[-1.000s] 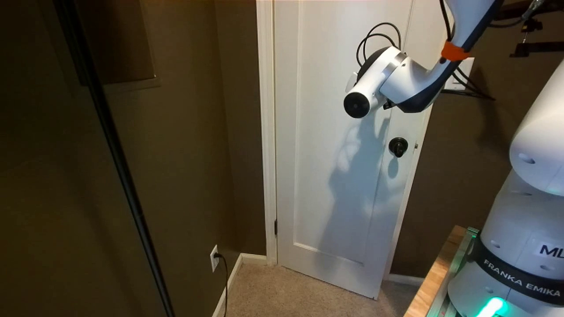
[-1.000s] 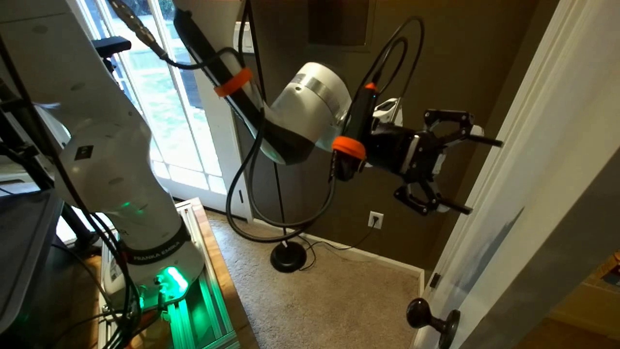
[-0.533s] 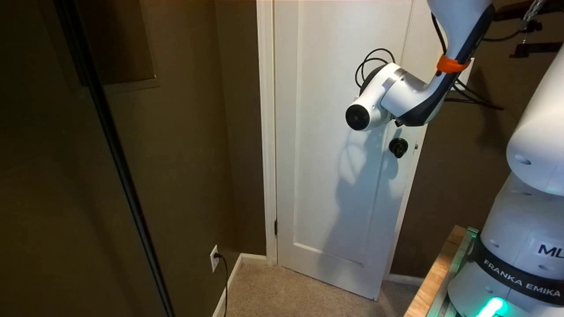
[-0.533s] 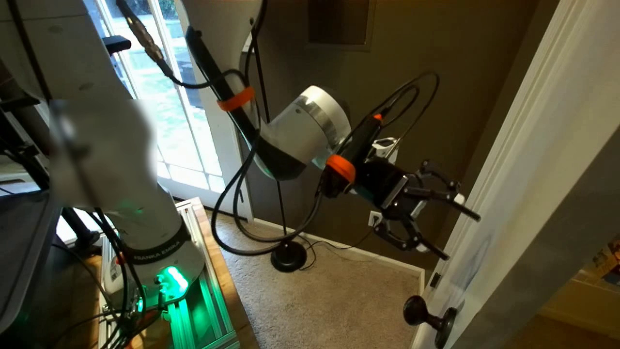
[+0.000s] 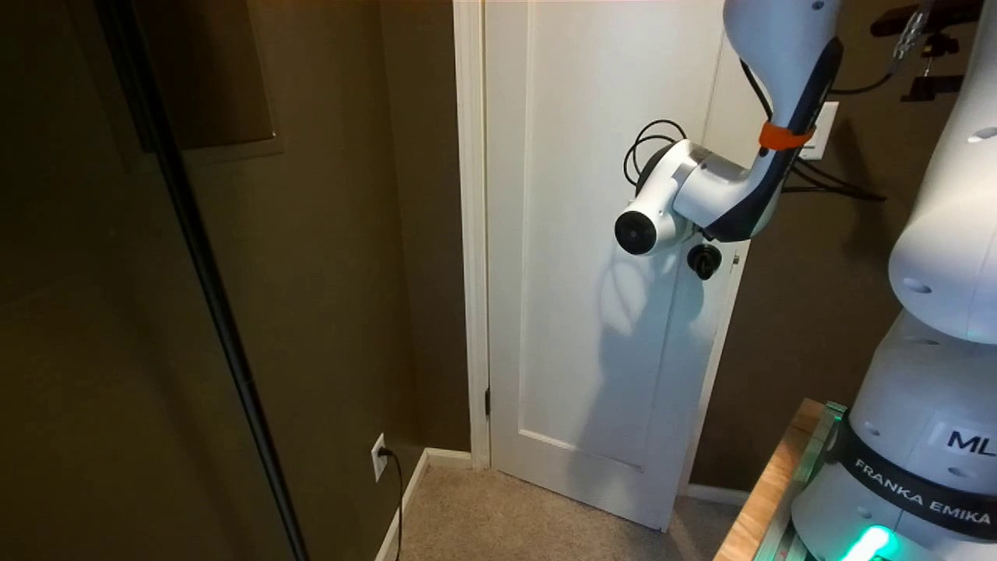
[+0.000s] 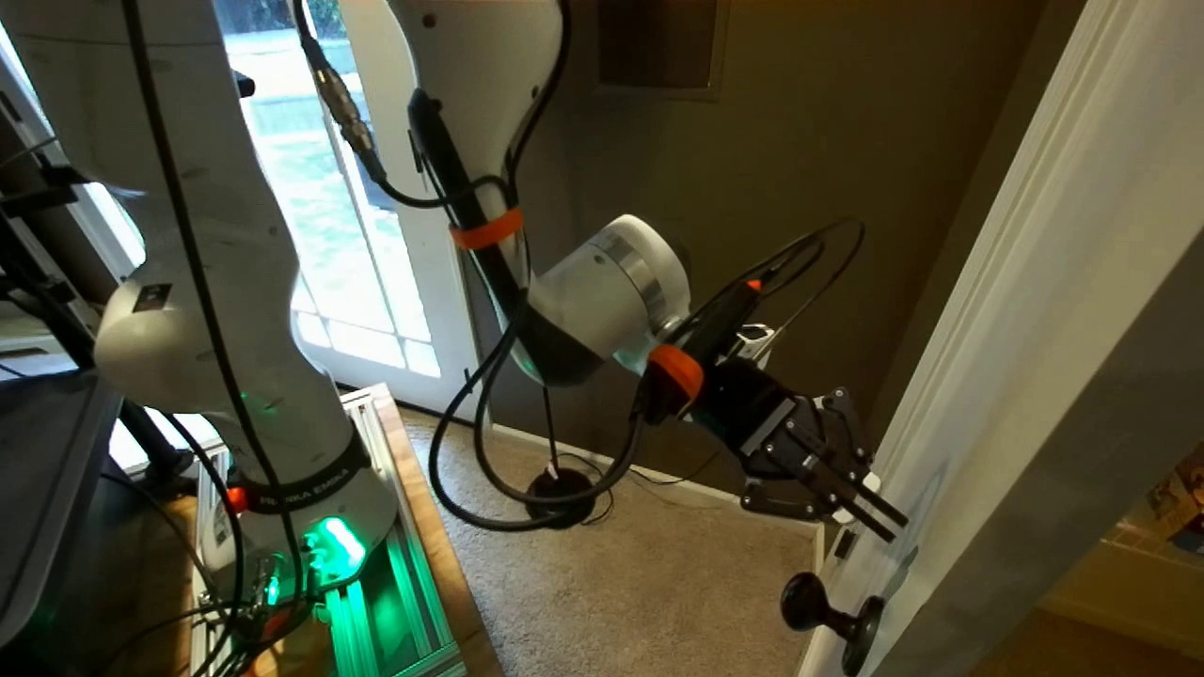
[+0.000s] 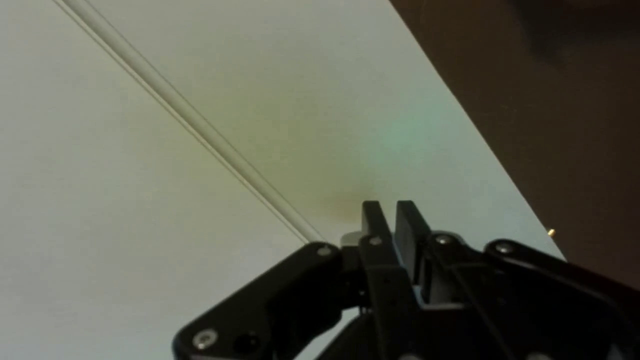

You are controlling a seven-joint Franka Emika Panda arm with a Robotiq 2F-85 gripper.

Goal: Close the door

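The white door (image 5: pixel 580 327) stands ajar, its latch edge swung out from the frame, with a dark round knob (image 5: pixel 704 261) near that edge. In an exterior view my gripper (image 6: pixel 899 529) points nearly level at the door's face, just above and beyond the knob (image 6: pixel 804 602). Its fingers are almost together, with a narrow gap and nothing between them. The wrist view shows the gripper (image 7: pixel 388 204) before the door's flat face (image 7: pixel 150 225), between the panel moulding and the free edge. Whether the fingertips touch the door, I cannot tell. In an exterior view the arm's wrist (image 5: pixel 662 206) hides the gripper.
A black pole (image 5: pixel 206 265) crosses the left side in an exterior view. Its round base (image 6: pixel 564 489) rests on the carpet. A plugged wall outlet (image 5: pixel 379 457) sits low on the brown wall. Black cables (image 6: pixel 470 451) loop below the arm. A glass-paned door (image 6: pixel 343 254) stands behind.
My gripper has come down toward the knob and tilted downward. Its fingers have gone from wide apart to nearly together. The door shows no visible movement.
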